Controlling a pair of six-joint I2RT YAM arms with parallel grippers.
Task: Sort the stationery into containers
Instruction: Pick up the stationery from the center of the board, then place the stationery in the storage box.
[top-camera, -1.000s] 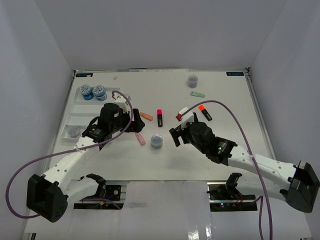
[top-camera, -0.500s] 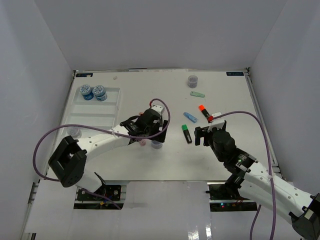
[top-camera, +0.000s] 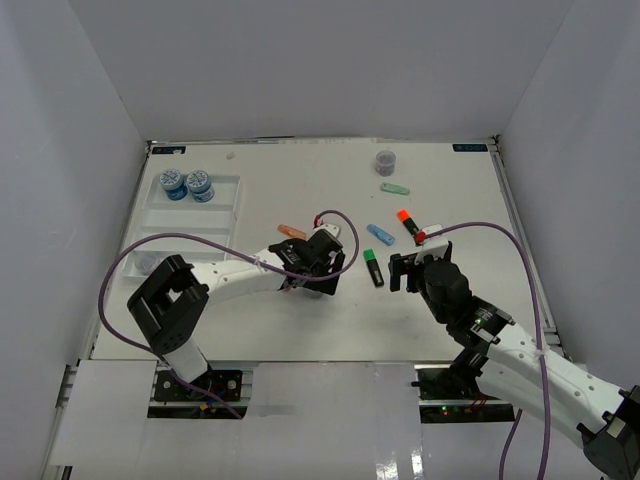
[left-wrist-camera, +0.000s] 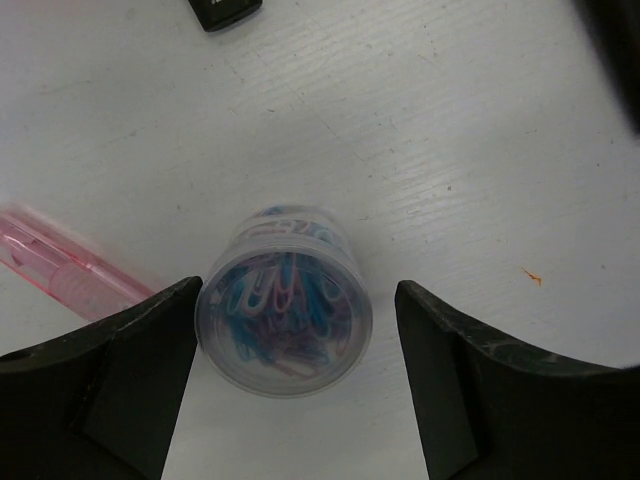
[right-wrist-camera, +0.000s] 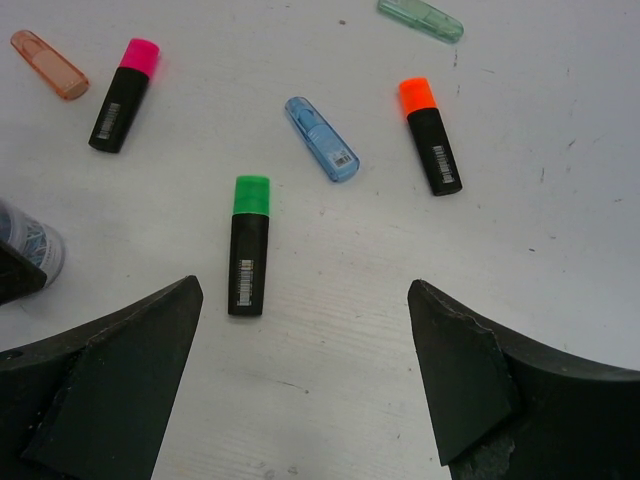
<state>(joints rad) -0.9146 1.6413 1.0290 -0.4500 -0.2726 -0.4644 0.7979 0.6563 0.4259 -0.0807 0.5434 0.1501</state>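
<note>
Jar (left-wrist-camera: 284, 300) upright between left jaws, ungripped

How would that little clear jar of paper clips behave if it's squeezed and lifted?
The paper-clip jar probably stays rigid, being clear, hard-looking plastic. Its smooth round wall may slip. Standing upright, it could tip and roll if nudged.

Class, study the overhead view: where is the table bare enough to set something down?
Bare: the far strip between the tray and the grey jar; the far right corner past that jar. Crowded: the middle, around the green highlighter, blue marker and clip jar.
</note>
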